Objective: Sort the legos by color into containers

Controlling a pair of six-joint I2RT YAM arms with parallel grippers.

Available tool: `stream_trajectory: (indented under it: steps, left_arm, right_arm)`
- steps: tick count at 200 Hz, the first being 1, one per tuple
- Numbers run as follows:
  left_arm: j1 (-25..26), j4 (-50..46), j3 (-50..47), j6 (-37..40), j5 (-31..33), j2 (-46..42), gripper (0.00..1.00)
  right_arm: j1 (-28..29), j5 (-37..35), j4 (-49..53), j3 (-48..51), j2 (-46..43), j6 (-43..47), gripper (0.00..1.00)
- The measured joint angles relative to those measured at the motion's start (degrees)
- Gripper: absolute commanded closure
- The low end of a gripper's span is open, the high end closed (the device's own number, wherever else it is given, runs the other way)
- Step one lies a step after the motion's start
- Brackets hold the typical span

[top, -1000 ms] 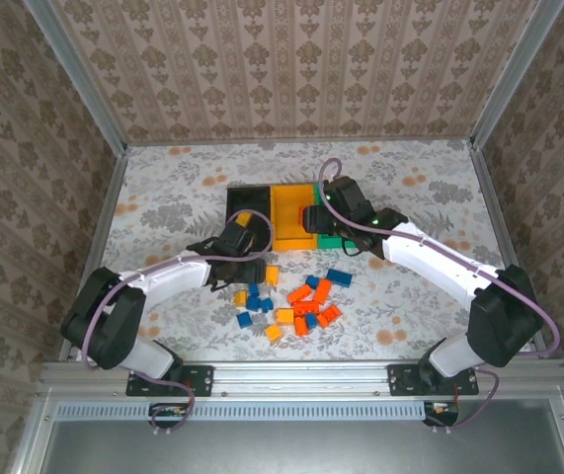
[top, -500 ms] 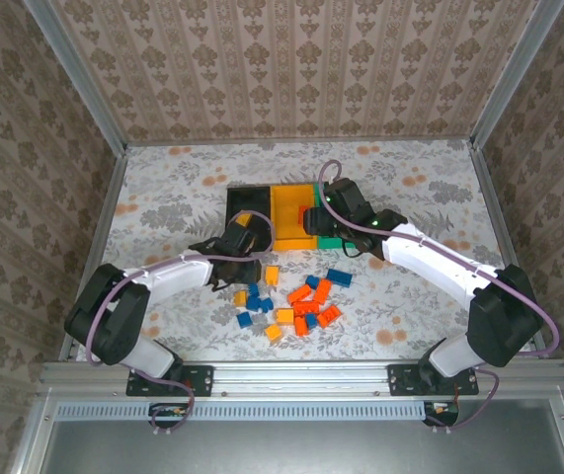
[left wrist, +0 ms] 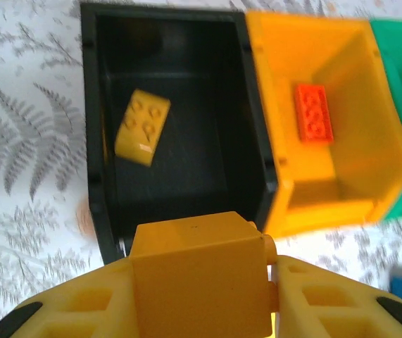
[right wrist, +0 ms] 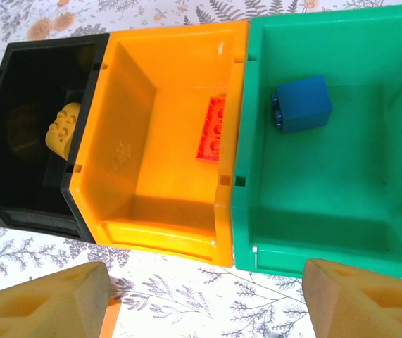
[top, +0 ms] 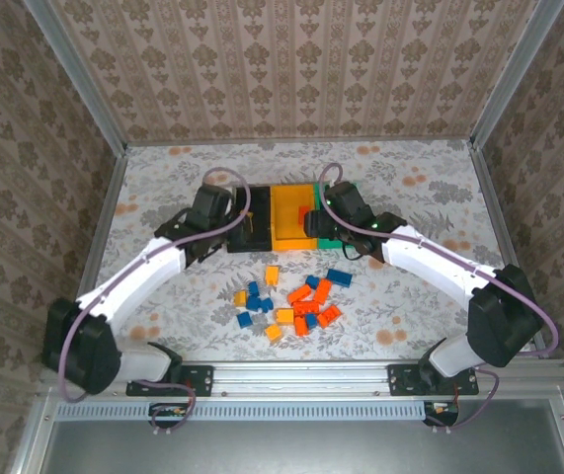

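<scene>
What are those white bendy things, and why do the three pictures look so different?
They are two robot arms, each ending in a two-finger pincher called a gripper. The wide picture comes from a camera high above. It shows the table with a heap of loose bricks.

The other two pictures come from a small camera on each wrist, looking at three joined bins. The black bin holds a yellow brick. The yellow-orange bin holds a red brick. The green bin holds a blue brick.

The left gripper squeezes a yellow-orange brick near the black bin. The right gripper is open and holds nothing.

Glossy plastic bins (right wrist: 151,127), smooth plastic brick (left wrist: 201,282)
</scene>
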State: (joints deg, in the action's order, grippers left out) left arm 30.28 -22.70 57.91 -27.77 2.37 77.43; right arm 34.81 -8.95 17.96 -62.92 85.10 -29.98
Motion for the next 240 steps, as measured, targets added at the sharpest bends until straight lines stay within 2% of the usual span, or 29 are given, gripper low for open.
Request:
stream_trajectory:
  steps: [44,61,86,108,129,174,203,240]
  left_arm:
    - [-3.54,1.86,9.64,0.98,-0.66,16.72,0.58]
    - [-3.76,1.99,11.87,1.22,-0.90,20.72,0.51]
    - [-3.69,1.90,13.22,1.79,-1.49,22.53,0.33]
    - [-2.91,1.68,14.01,1.95,-1.36,22.01,0.26]
    - [-0.09,1.20,13.29,2.10,-1.25,19.04,0.24]
    - [9.66,-1.16,6.78,2.34,-1.27,9.84,0.23]
    - [13.94,-3.41,3.15,2.38,-1.18,10.36,0.23]
    - [17.00,-4.61,1.51,2.32,-1.01,14.01,0.29]
  right_arm:
    - [0.00,-0.04,0.37,2.73,-1.90,-0.28,0.26]
    - [0.00,-0.02,0.44,3.93,-3.23,-0.42,0.26]
    - [0.00,-0.04,0.57,5.42,-5.84,-0.57,0.25]
    - [0.00,-0.04,0.63,5.51,-6.99,-0.68,0.25]
    - [-0.07,-0.04,0.63,5.55,-7.28,-0.70,0.24]
    - [-0.52,-0.02,0.63,6.69,-8.35,-0.68,0.24]
    - [-0.96,-0.02,0.68,7.23,-8.85,-0.68,0.24]
    - [-1.33,0.02,0.68,7.32,-9.70,-0.68,0.24]
